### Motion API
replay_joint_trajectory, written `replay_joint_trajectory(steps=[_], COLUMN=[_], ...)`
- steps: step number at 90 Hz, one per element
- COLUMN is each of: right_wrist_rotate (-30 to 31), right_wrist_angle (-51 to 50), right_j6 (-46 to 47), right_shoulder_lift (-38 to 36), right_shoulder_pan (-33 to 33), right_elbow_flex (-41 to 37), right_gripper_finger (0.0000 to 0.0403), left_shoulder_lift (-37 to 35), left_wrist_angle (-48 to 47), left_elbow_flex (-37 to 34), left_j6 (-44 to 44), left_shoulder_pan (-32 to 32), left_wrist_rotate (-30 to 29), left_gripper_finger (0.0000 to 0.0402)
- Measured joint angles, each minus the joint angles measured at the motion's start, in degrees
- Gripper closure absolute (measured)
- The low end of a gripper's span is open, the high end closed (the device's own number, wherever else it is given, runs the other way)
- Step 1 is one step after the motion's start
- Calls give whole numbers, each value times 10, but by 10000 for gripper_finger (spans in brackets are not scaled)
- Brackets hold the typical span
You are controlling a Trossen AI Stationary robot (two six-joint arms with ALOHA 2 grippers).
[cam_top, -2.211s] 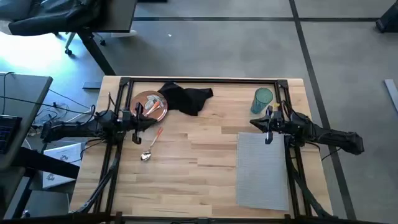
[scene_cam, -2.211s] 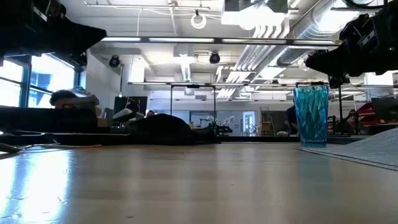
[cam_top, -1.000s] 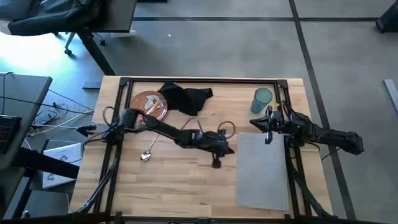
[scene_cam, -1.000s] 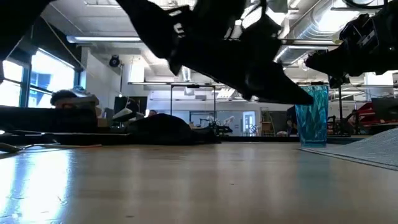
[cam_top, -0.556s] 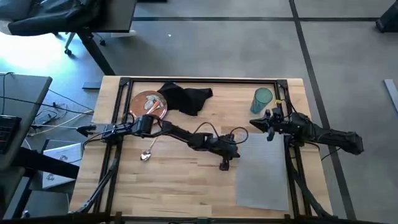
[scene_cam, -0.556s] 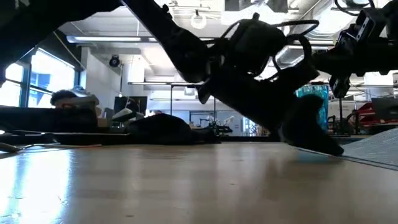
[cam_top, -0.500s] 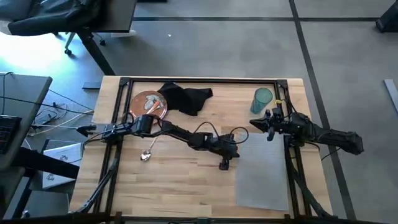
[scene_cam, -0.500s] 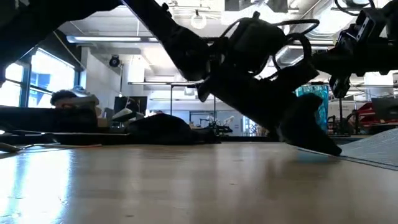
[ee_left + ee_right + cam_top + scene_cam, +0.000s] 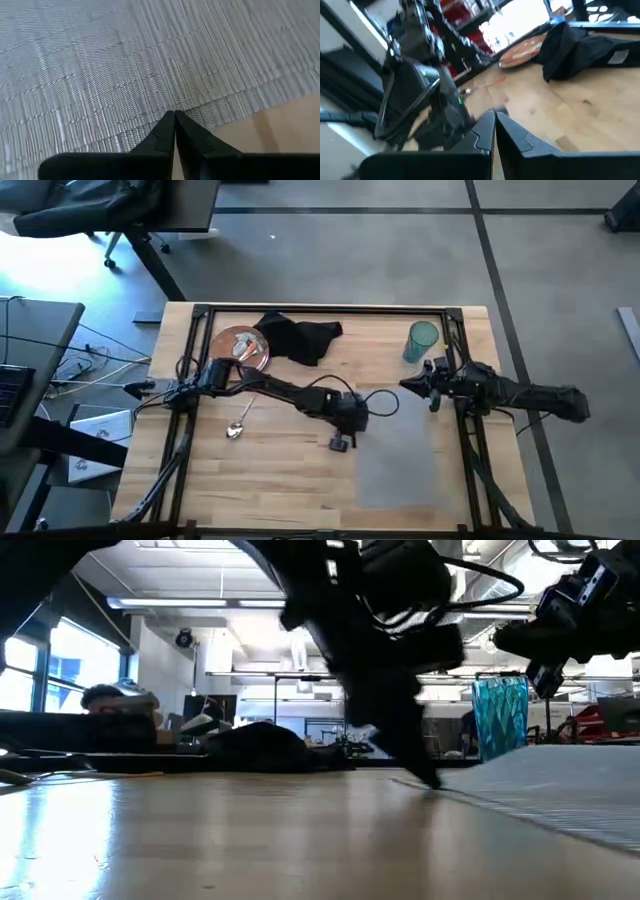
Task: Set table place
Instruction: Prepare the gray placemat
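Your desk [image 9: 290, 470] is a pale butcher-block top with a black frame, standing on a grey floor with dark seams; an office chair sits beyond its far left corner, and the low view looks across the wood into a bright workshop with ceiling ducts and windows. The left tool [image 9: 341, 442] is stretched out to mid-desk, its tips pressed together on the left edge of the grey placemat [image 9: 400, 455], which lies flat on the right half of the desk. The right tool [image 9: 409, 385] hovers at the mat's far right corner with its fingers closed on nothing. The teal tumbler [image 9: 422, 340] stands upright beyond the mat. At far left you have the orange-brown plate [image 9: 240, 348], the black napkin [image 9: 300, 336] touching it, and the spoon [image 9: 237, 425] nearer the front.
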Motion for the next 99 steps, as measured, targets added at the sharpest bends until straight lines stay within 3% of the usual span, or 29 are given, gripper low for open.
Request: replay_joint_trajectory(steps=[25,44,61,99], right_wrist_rotate=[43,51,92,99], right_wrist_angle=[4,5,5,17], right_j6=[-75,-122,-160,-193], right_shoulder_lift=[181,358,523,846], right_shoulder_pan=[61,105,143,158], right_elbow_flex=[62,140,229,448], right_gripper_finger=[403,403,403,403], left_shoulder_lift=[-73,-167,-191,-187], left_wrist_angle=[24,130,249,338], left_elbow_flex=[-128,-249,-342,-369], left_j6=[-45,-106,-167,-180], left_shoulder_pan=[-7,-12,-5,-6], left_wrist_rotate=[-25,-54,-51,-71], left_gripper_finger=[401,402,401,402])
